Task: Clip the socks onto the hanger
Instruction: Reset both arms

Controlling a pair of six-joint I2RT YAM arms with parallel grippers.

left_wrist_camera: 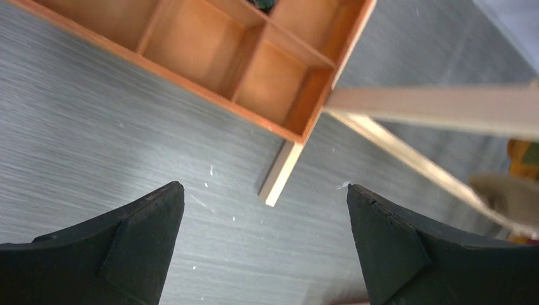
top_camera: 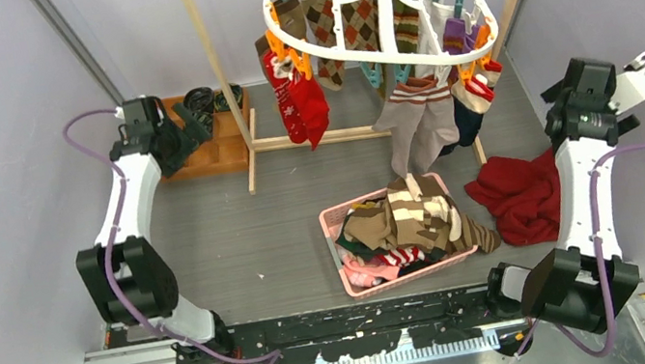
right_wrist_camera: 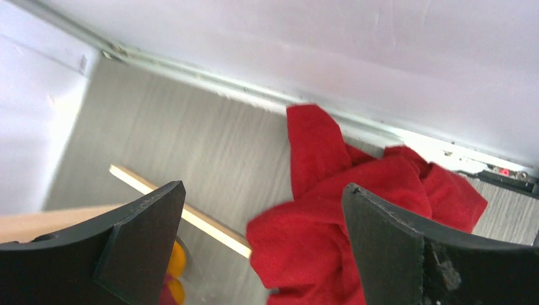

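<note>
Top external view: the hanger (top_camera: 358, 57) hangs from a wooden rack (top_camera: 210, 53) at the far side of the counter (top_camera: 239, 234). A good number of socks (top_camera: 417, 123) are already pegged around its ring, among them argyle, red patterned and grey ones. Many more lie heaped in a pink basket (top_camera: 338, 256) on the counter, just in front of the rack.

Neither arm is over the basket. The left gripper (top_camera: 191, 127) sits far left above a compartmented wooden tray (left_wrist_camera: 191, 44). Its wrist view shows the jaws spread wide with only counter and the end of a wooden rack foot between them. The right gripper (right_wrist_camera: 262, 187) is far right, also wide open and empty, looking down on a crumpled red cloth (right_wrist_camera: 356, 222) that is no part of the job.

I judge the task partly done and between socks: nothing is held, so a fresh pick is due. The next move calls for one arm to swing in over the basket, pinch a single sock off the top of the heap without dragging its neighbours, and lift it to a free peg. Which pegs are free is hard to tell from here.
</note>
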